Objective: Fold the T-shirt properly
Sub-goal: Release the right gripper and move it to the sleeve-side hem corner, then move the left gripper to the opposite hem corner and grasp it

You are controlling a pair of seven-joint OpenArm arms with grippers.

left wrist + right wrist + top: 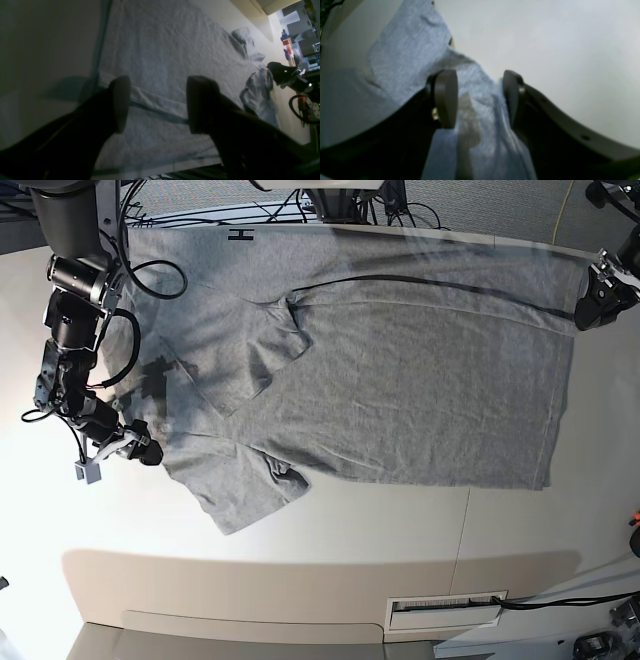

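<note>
Across the pale counter lies the shirt, spread nearly flat and plain side up, its hem toward the right edge and its collar and sleeves toward the left edge. Only the far long side is doubled over in a narrow band along the far edge, and the near sleeve is rumpled, pointing toward the near left corner. The right gripper sits at the left edge with its jaws parted and sleeve cloth running between them, but the pads look not yet closed on it. The left gripper hovers at the far right corner, jaws wide apart and holding nothing, high above the hem seam by the shirt's corner. The cloth looks light, soft and limp; it would likely sag and crease when lifted and slide easily on the smooth counter. Good holds seem to be the hem corners and the shoulder seams, pinching both layers together, since a grip on one layer would probably drag the shirt out of shape. A small black mark on the counter shows at the far edge near the left corner. Cables hang just past the far edge, clear of the cloth. A slotted plate is set at the near edge, well apart from the shirt. Nothing lies on the shirt itself.
</note>
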